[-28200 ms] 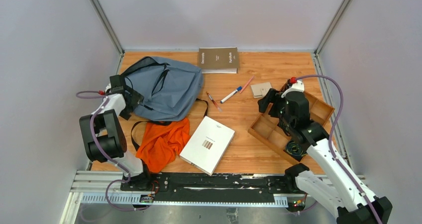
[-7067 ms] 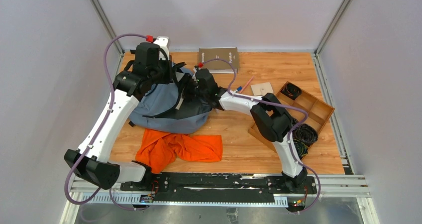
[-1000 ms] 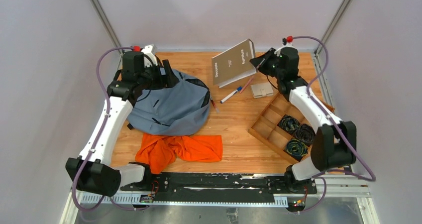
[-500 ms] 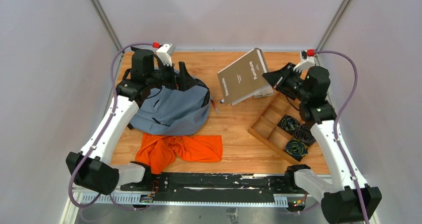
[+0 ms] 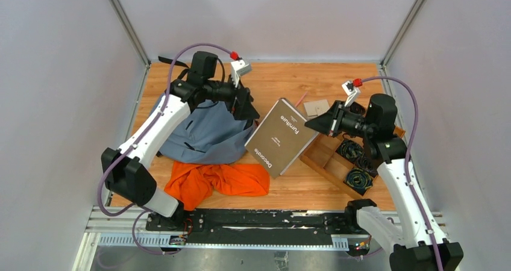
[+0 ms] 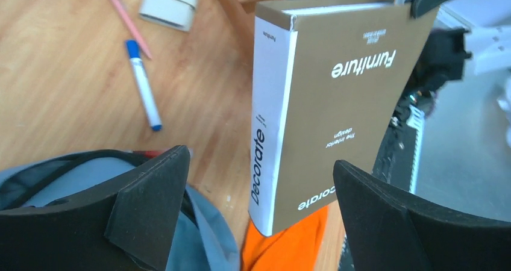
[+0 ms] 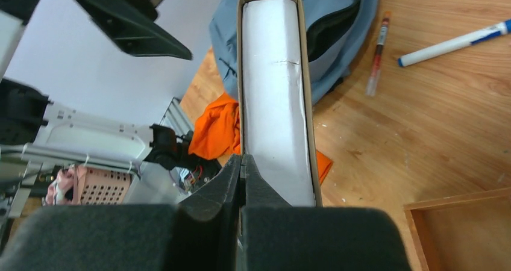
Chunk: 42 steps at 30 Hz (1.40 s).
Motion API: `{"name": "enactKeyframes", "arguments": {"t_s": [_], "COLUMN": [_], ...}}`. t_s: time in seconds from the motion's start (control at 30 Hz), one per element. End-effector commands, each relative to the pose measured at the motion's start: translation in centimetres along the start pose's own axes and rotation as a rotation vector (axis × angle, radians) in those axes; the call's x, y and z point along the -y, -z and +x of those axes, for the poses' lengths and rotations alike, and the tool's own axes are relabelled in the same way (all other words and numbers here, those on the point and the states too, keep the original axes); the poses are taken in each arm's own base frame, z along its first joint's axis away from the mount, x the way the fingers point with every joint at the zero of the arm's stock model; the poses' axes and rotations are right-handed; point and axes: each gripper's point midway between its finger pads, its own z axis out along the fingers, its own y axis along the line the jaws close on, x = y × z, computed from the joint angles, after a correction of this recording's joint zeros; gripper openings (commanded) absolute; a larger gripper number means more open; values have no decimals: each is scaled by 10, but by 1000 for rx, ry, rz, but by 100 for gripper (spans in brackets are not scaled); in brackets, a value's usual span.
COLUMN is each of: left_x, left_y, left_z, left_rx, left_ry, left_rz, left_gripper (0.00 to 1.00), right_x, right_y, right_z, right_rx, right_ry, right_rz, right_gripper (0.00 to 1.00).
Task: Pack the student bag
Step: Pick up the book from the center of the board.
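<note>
Student bag judged soft, floppy fabric; hold best taken at mouth rim, toward middle of bench. Left claw spread wide, empty; right claw clamped on book.

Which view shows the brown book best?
Left wrist: the brown book fills the frame, spine and cover titles legible. Top external shows its cover smaller; right wrist shows only its white page edge.
</note>
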Motion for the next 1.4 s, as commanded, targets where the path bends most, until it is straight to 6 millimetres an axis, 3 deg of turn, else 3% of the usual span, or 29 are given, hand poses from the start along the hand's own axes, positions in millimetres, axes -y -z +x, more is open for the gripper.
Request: {"name": "enactKeyframes", "arguments": {"t_s": [0.0, 0.2, 0.37, 0.57, 0.77, 0.87, 1.1, 1.13, 1.17, 1.27, 1.3, 1.37], "left_x": [22, 39, 55, 77, 87, 90, 94, 92, 91, 79, 72, 57], "left_y": [-6, -11, -13, -33, -33, -30, -28, -28, -28, -31, -32, -34], "left_z": [30, 61, 67, 93, 88, 85, 78, 76, 75, 68, 62, 44], "left_rx": [-41, -73, -68, -150, -136, -125, -116, -121, -127, -150, -153, -111], "left_ry": [-9, 75, 145, 205, 213, 207, 211, 217, 223, 227, 261, 318], "left_rz": [185, 315, 438, 523, 591, 606, 622, 609, 592, 462, 392, 242], "left_gripper": [96, 95, 96, 92, 82, 73, 21, 18, 17, 7, 6, 0], "right_x": [-29, -37, -33, -29, -20, -15, -2, 0, 1, 6, 10, 17], "right_y": [11, 14, 10, 4, -2, -5, -6, -7, -6, -3, -1, 5], "right_z": [12, 20, 21, 18, 18, 21, 30, 31, 31, 30, 28, 23], "right_rx": [-61, -96, -109, -97, -106, -113, -124, -124, -125, -108, -87, -44], "right_ry": [70, 79, 69, 64, 40, 31, -3, -4, -2, 12, 24, 45], "right_rz": [-154, -227, -236, -252, -238, -228, -180, -169, -159, -92, -47, 39], "right_gripper": [0, 0, 0, 0, 0, 0, 0, 0, 8, 63, 74, 85]}}
